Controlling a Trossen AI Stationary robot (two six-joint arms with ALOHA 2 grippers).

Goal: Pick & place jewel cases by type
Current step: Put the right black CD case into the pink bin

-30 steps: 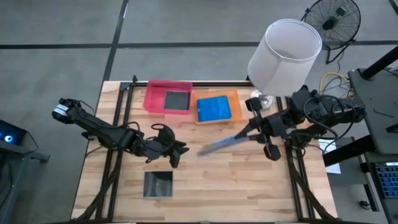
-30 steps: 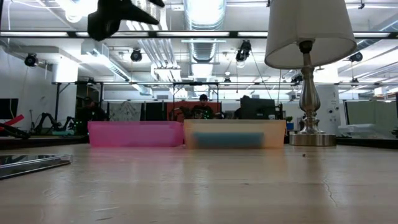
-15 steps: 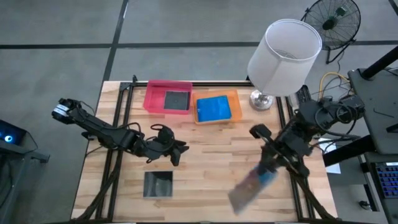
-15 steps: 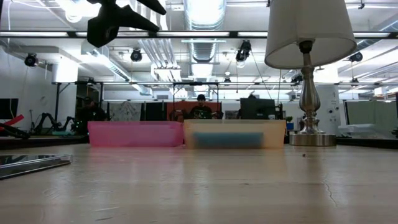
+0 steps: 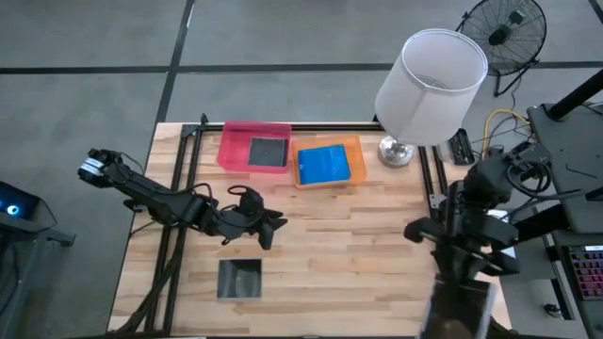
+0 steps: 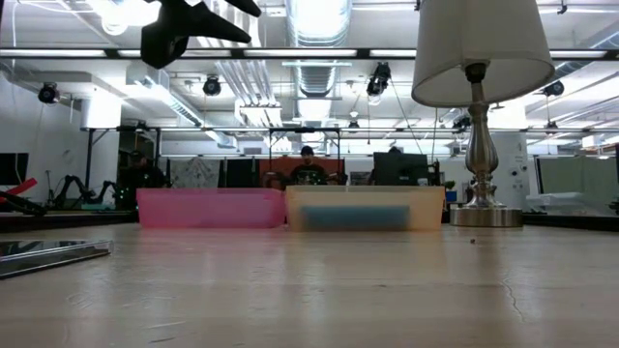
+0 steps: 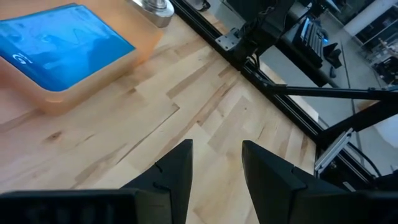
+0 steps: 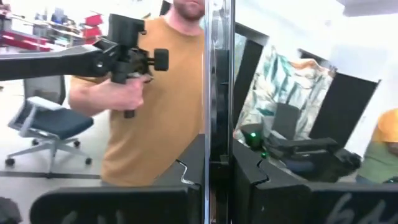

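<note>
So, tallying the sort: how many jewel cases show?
4: dark case in the pink tray, blue case in the orange tray, another dark case on the table, held case in the right gripper. Others may be hidden.

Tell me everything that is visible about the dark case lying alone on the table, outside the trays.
The dark case is a thin, square, glossy piece that looks like plastic, dark grey to black with a reflecting top. It lies flat on the wooden table, near the front edge on the left arm's side. Nothing touches it; the left end effector hangs nearby, above the table. In the low view it shows edge-on.
</note>
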